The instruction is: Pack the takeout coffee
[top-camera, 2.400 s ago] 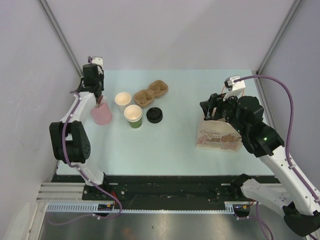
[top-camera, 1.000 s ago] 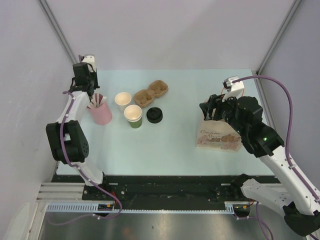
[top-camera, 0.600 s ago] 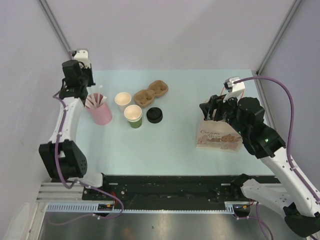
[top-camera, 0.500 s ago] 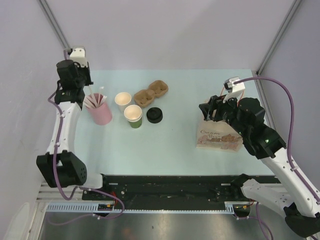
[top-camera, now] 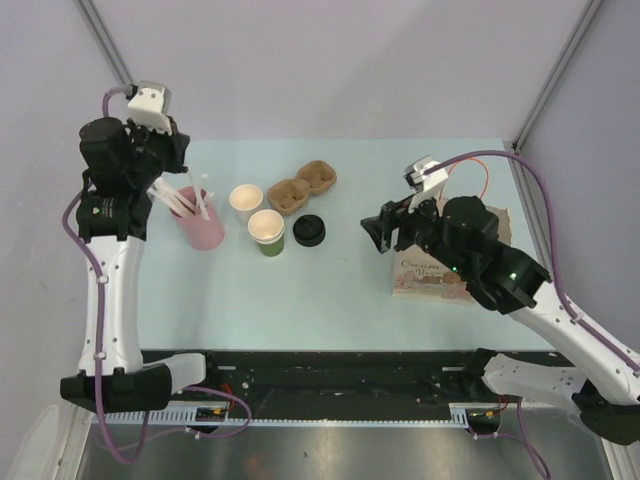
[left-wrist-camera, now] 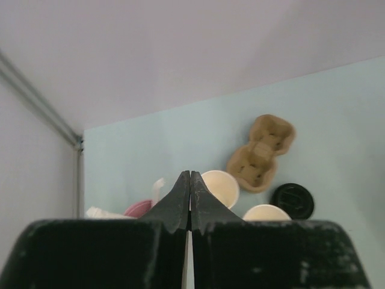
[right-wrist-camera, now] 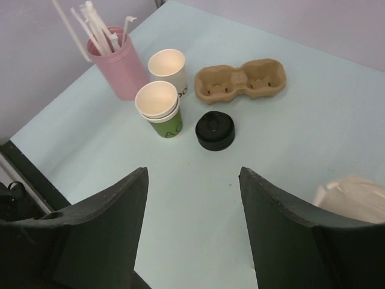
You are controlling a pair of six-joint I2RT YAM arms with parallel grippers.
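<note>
On the pale mint table (top-camera: pixel 330 290) the two paper cups stand open-mouthed and touching, toward the far left. The white-sided cup (top-camera: pixel 246 200) is behind and the green-sided cup (top-camera: pixel 267 231) in front, both with rolled rims and cream insides. A round, glossy black lid (top-camera: pixel 309 230) lies flat on the table just beside the green one rather than on either cup. Behind them sits a two-well pulp carrier (top-camera: pixel 302 186), rough, brown and peanut-shaped. To the left is a smooth pink cup (right-wrist-camera: pixel 120 72) bristling with thin white straws (right-wrist-camera: pixel 96 27). The left gripper (left-wrist-camera: pixel 190 174) has its dark fingers pinched flat together, and it has climbed up and back from the pink cup since a moment ago. The right gripper (right-wrist-camera: pixel 192 171) stands with its jaws wide apart over bare table. It has swung left from the mouth of the printed paper bag (top-camera: pixel 440 270) toward the middle. The cups, lid and carrier lie where they were. From above, the right arm covers much of the bag, and the right wrist view catches only a pale corner of it at the edge. In the left wrist view the gripper's body cuts off the pink cup and the green cup's rim. I can't tell whether the lid is a single one or a stack.
</note>
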